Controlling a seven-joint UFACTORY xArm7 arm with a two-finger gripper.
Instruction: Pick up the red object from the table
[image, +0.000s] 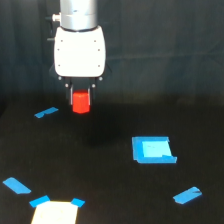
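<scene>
Black table (110, 165) with blue tape pieces (152, 150) below. Above, white gripper (80, 95) clenched around the red object (80, 102), apparently raised off the surface. Lifting step, probably; next, only holding firm.

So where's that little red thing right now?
The red object sits between the tool's fingers in the exterior view's upper left, apparently lifted off the table, right of a blue tape strip.

Robot lab, black table (115, 165), blue tape markers (153, 150)

The red object (80, 101) hangs above the table (110, 135) (in the tool (80, 91)).
</scene>
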